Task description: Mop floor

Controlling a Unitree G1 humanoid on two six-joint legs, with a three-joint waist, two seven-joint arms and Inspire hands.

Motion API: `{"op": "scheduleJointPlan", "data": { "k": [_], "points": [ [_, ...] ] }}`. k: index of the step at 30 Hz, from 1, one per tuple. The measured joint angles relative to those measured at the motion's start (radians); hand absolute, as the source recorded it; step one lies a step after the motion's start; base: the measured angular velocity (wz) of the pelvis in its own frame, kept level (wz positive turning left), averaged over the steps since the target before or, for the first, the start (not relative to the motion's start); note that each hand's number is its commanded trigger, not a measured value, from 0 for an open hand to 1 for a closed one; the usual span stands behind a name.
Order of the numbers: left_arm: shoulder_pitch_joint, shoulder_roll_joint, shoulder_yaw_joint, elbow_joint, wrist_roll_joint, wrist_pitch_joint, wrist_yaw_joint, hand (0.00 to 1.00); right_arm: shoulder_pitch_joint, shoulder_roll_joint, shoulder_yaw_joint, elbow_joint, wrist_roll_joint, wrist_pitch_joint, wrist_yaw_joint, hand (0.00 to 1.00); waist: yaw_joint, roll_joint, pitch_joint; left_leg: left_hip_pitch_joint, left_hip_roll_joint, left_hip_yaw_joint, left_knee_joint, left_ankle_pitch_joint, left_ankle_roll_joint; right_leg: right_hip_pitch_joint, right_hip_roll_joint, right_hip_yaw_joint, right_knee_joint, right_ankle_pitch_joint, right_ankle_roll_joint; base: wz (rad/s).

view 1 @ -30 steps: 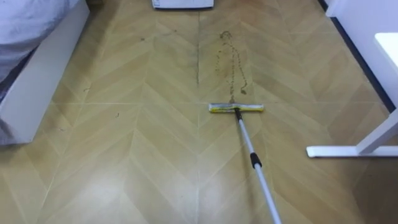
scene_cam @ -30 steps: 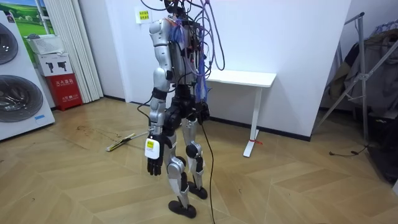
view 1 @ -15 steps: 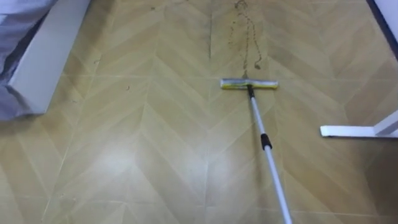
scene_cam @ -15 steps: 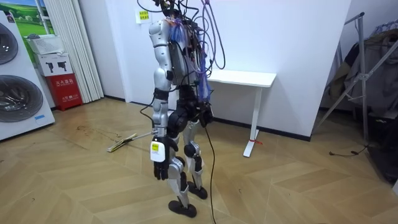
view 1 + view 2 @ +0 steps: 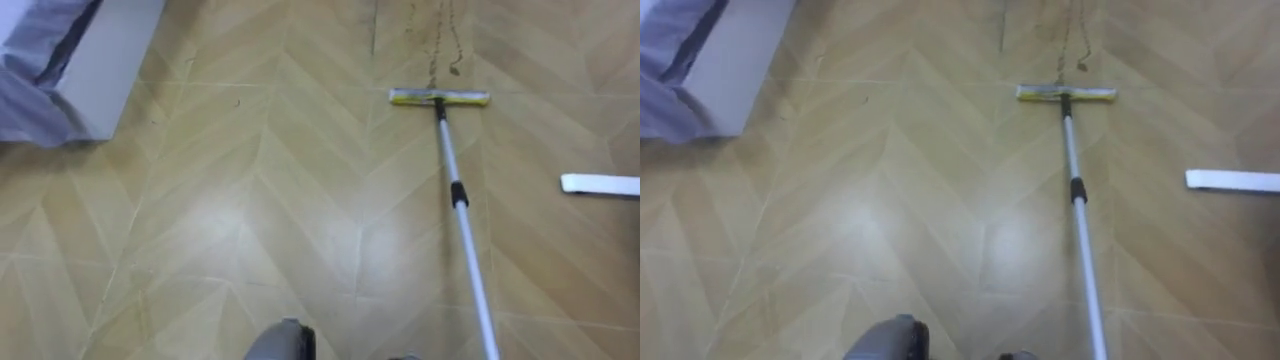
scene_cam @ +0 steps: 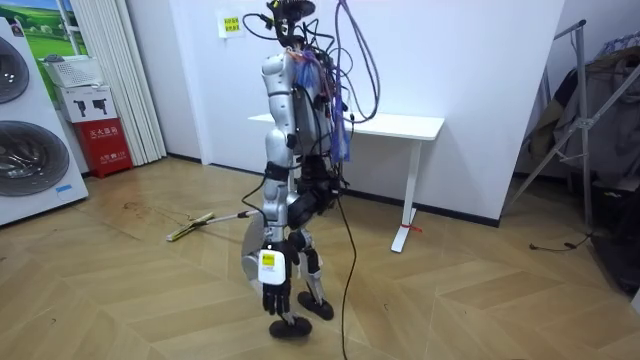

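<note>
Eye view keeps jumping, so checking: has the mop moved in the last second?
No. The mop head still lies at the near end of the floor stain; the eye view shifted, not the mop.

We stand on the tan herringbone wooden floor [image 6: 130, 300], left hand [image 6: 272, 293] hanging loose; the long-handled flat mop [image 6: 196, 226] lies toward the room view's left.

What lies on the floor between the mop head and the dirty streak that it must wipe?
Nothing visible. The mop head lies just short of the near end of the streak, in line with it. The table foot is off to the right, well clear of that path.
</note>
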Motion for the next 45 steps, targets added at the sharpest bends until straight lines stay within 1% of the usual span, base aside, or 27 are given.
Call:
{"op": "scheduleJointPlan", "data": {
  "k": [1, 2, 5, 7, 8, 10, 12, 14, 16, 17, 18, 20, 21, 25, 26, 27, 29, 31, 33, 34, 35, 37, 38, 39, 41, 43, 45],
  "points": [
    [0.001, 0.003, 0.000, -0.003, 0.000, 0.000, -0.001, 0.00, -0.016, -0.007, 0.002, 0.003, 0.017, 0.000, 0.007, 1.00, 0.001, -0.003, -0.0005, -0.008, -0.001, 0.001, -0.027, -0.006, 0.009, 0.000, 0.000, 0.000, 0.001, -0.004, 0.004, 0.05],
    [0.003, 0.009, 0.001, -0.024, 0.001, 0.001, -0.003, 0.00, -0.035, -0.019, 0.010, 0.004, 0.042, 0.001, 0.025, 1.00, 0.006, -0.013, -0.0028, -0.010, -0.003, 0.006, -0.128, -0.010, 0.015, 0.000, -0.001, 0.006, -0.001, -0.009, 0.014, 0.14],
    [0.015, 0.015, 0.004, -0.041, 0.003, 0.005, -0.018, 0.00, -0.031, -0.032, 0.024, -0.010, 0.105, 0.002, 0.041, 1.00, 0.013, -0.008, -0.0077, 0.030, -0.008, 0.032, -0.433, -0.001, 0.027, 0.016, 0.003, 0.017, -0.020, -0.028, 0.036, 0.12],
    [0.011, 0.015, 0.002, -0.032, 0.004, 0.008, -0.036, 0.00, 0.017, -0.033, 0.025, -0.005, 0.142, -0.002, 0.065, 1.00, 0.004, -0.017, -0.0072, 0.055, -0.041, 0.037, -0.448, -0.012, 0.063, 0.054, -0.023, 0.026, -0.043, -0.036, 0.057, 0.27],
    [0.002, 0.012, -0.001, -0.029, 0.004, 0.007, -0.042, 0.00, 0.054, -0.042, 0.026, 0.004, 0.150, -0.001, 0.072, 1.00, 0.002, -0.014, -0.0124, 0.067, -0.057, 0.053, -0.448, -0.038, 0.102, 0.064, -0.024, 0.061, -0.049, -0.033, 0.067, 0.39],
    [-0.021, 0.003, 0.000, -0.025, 0.003, 0.006, -0.044, 0.00, 0.104, -0.073, 0.035, 0.041, 0.149, 0.000, 0.074, 1.00, 0.000, 0.007, -0.0094, 0.072, -0.080, 0.078, -0.419, -0.082, 0.129, 0.010, -0.045, 0.124, 0.076, 0.017, 0.109, 0.31],
    [-0.031, 0.001, -0.002, -0.041, 0.002, -0.002, -0.028, 0.00, 0.196, -0.085, 0.040, 0.053, 0.145, 0.004, 0.054, 1.00, -0.013, 0.042, -0.0223, 0.084, -0.101, 0.080, -0.385, -0.148, 0.158, -0.098, -0.047, 0.180, 0.268, 0.176, 0.134, 0.08],
    [-0.038, 0.005, -0.007, -0.058, 0.004, -0.003, -0.005, 0.00, 0.232, -0.066, 0.044, 0.053, 0.145, 0.023, 0.045, 1.00, -0.033, 0.057, -0.0205, 0.092, -0.104, 0.074, -0.385, -0.179, 0.162, -0.191, -0.029, 0.208, 0.293, 0.186, 0.136, -0.15],
    [-0.045, -0.003, -0.008, -0.061, 0.003, -0.015, 0.022, 0.00, 0.255, -0.035, 0.047, 0.055, 0.146, 0.036, 0.017, 1.00, -0.049, 0.068, -0.0135, 0.106, -0.108, 0.049, -0.395, -0.197, 0.157, -0.275, -0.009, 0.208, 0.207, 0.165, 0.139, -0.26],
    [-0.045, -0.010, -0.010, -0.060, 0.003, -0.016, 0.034, 0.00, 0.265, -0.013, 0.046, 0.055, 0.143, 0.036, 0.003, 1.00, -0.052, 0.063, -0.0110, 0.123, -0.113, 0.032, -0.404, -0.209, 0.148, -0.306, -0.001, 0.209, 0.075, 0.166, 0.140, -0.39],
    [-0.045, -0.018, -0.016, -0.056, 0.003, -0.014, 0.042, 0.00, 0.266, 0.004, 0.045, 0.055, 0.134, 0.043, -0.007, 1.00, -0.051, 0.055, -0.0085, 0.137, -0.126, 0.000, -0.407, -0.227, 0.135, -0.324, 0.003, 0.209, -0.065, 0.191, 0.130, -0.44],
    [-0.043, -0.036, -0.024, -0.048, 0.002, -0.013, 0.043, 0.00, 0.256, 0.009, 0.035, 0.054, 0.115, 0.057, -0.013, 1.00, -0.050, 0.063, -0.0112, 0.151, -0.124, -0.024, -0.369, -0.273, 0.115, -0.315, 0.003, 0.180, -0.125, 0.269, 0.104, -0.20],
    [-0.039, -0.038, -0.032, -0.048, 0.000, -0.012, 0.042, 0.00, 0.235, 0.009, 0.029, 0.054, 0.098, 0.073, -0.018, 1.00, -0.039, 0.065, -0.0108, 0.158, -0.113, -0.025, -0.333, -0.289, 0.098, -0.295, -0.001, 0.153, -0.104, 0.260, 0.075, -0.08],
    [-0.038, -0.024, -0.037, -0.053, -0.041, -0.007, 0.044, 0.00, 0.082, -0.057, -0.005, 0.066, 0.033, 0.111, -0.022, 1.00, -0.015, 0.044, -0.0021, 0.136, -0.083, -0.020, -0.166, -0.283, 0.073, -0.260, 0.003, 0.126, -0.032, 0.162, 0.047, 0.05],
    [-0.033, -0.011, -0.041, -0.057, -0.059, -0.005, 0.051, 0.00, 0.015, -0.091, 0.004, 0.060, 0.020, 0.108, -0.026, 1.00, 0.004, 0.037, -0.0026, 0.097, -0.066, -0.018, -0.058, -0.245, 0.033, -0.258, 0.011, 0.129, 0.007, 0.125, 0.045, -0.19],
    [-0.029, 0.008, -0.060, -0.062, -0.090, -0.003, 0.061, 0.00, -0.052, -0.118, 0.039, 0.057, 0.023, 0.098, -0.030, 1.00, 0.033, 0.019, 0.0014, 0.057, -0.044, -0.012, 0.052, -0.182, 0.016, -0.248, 0.031, 0.138, 0.040, 0.095, 0.041, -0.24],
    [-0.016, 0.045, -0.083, -0.067, -0.120, -0.003, 0.064, 0.00, -0.141, -0.133, 0.078, 0.039, 0.029, 0.075, -0.028, 1.00, 0.053, -0.021, 0.0026, 0.001, -0.035, -0.005, 0.148, -0.100, 0.009, -0.232, 0.039, 0.147, 0.080, 0.052, 0.029, -0.01],
    [-0.002, 0.061, -0.082, -0.073, -0.117, -0.003, 0.062, 0.00, -0.183, -0.152, 0.083, -0.007, 0.061, 0.050, -0.009, 1.00, 0.079, -0.040, 0.0077, -0.048, -0.028, -0.005, 0.106, -0.125, 0.036, -0.201, 0.054, 0.149, 0.087, 0.027, 0.027, 0.08],
    [0.029, 0.059, -0.083, -0.089, -0.113, 0.001, 0.052, 0.00, -0.205, -0.148, 0.106, -0.023, 0.110, 0.034, 0.007, 1.00, 0.090, -0.051, 0.0098, -0.067, -0.038, -0.005, -0.144, -0.140, 0.029, -0.136, 0.065, 0.148, 0.062, -0.006, 0.027, 0.16],
    [0.037, 0.056, -0.083, -0.089, -0.113, 0.001, 0.048, 0.00, -0.195, -0.145, 0.106, -0.023, 0.120, 0.034, 0.011, 1.00, 0.089, -0.048, 0.0097, -0.067, -0.040, -0.006, -0.217, -0.136, 0.030, -0.114, 0.069, 0.148, 0.050, -0.016, 0.031, 0.40],
    [0.041, 0.053, -0.083, -0.086, -0.110, 0.002, 0.033, 0.00, -0.158, -0.138, 0.107, -0.022, 0.151, 0.033, 0.018, 1.00, 0.089, -0.039, 0.0103, -0.069, -0.041, 0.008, -0.304, -0.094, 0.063, -0.068, 0.070, 0.141, 0.027, -0.039, 0.040, 0.51],
    [0.042, 0.047, -0.083, -0.082, -0.101, 0.005, 0.013, 0.00, -0.073, -0.137, 0.106, -0.020, 0.211, 0.032, 0.028, 1.00, 0.080, -0.021, 0.0021, -0.050, -0.041, 0.033, -0.310, -0.109, 0.117, -0.012, 0.066, 0.146, -0.005, -0.063, 0.065, 0.64],
    [0.020, 0.034, -0.083, -0.077, -0.096, 0.004, 0.010, 0.00, -0.015, -0.142, 0.107, -0.005, 0.228, 0.031, 0.028, 1.00, 0.077, -0.005, 0.0018, -0.031, -0.053, 0.048, -0.306, -0.138, 0.138, -0.015, 0.057, 0.169, 0.031, -0.048, 0.093, 0.52],
    [0.008, 0.025, -0.080, -0.077, -0.095, -0.001, 0.010, 0.00, 0.025, -0.138, 0.108, 0.031, 0.228, 0.032, 0.023, 1.00, 0.077, 0.003, -0.0001, -0.010, -0.066, 0.066, -0.302, -0.162, 0.159, -0.045, 0.036, 0.189, 0.123, 0.004, 0.143, 0.35],
    [-0.001, 0.016, -0.072, -0.082, -0.075, -0.012, 0.016, 0.00, 0.102, -0.124, 0.116, 0.054, 0.227, 0.034, -0.006, 1.00, 0.066, 0.023, -0.0073, 0.031, -0.086, 0.068, -0.303, -0.205, 0.171, -0.088, 0.019, 0.202, 0.234, 0.101, 0.159, -0.06],
    [-0.010, 0.011, -0.074, -0.097, -0.074, -0.026, 0.031, 0.00, 0.160, -0.100, 0.118, 0.054, 0.226, 0.035, -0.045, 1.00, 0.043, 0.051, -0.0087, 0.057, -0.100, 0.032, -0.308, -0.234, 0.168, -0.165, 0.025, 0.213, 0.267, 0.112, 0.153, -0.18],
    [-0.015, -0.004, -0.084, -0.099, -0.075, -0.039, 0.060, 0.00, 0.206, -0.051, 0.122, 0.054, 0.226, 0.039, -0.090, 1.00, 0.008, 0.083, -0.0102, 0.092, -0.119, -0.043, -0.325, -0.247, 0.151, -0.276, 0.033, 0.213, 0.153, 0.113, 0.149, -0.27]
  ]
}}
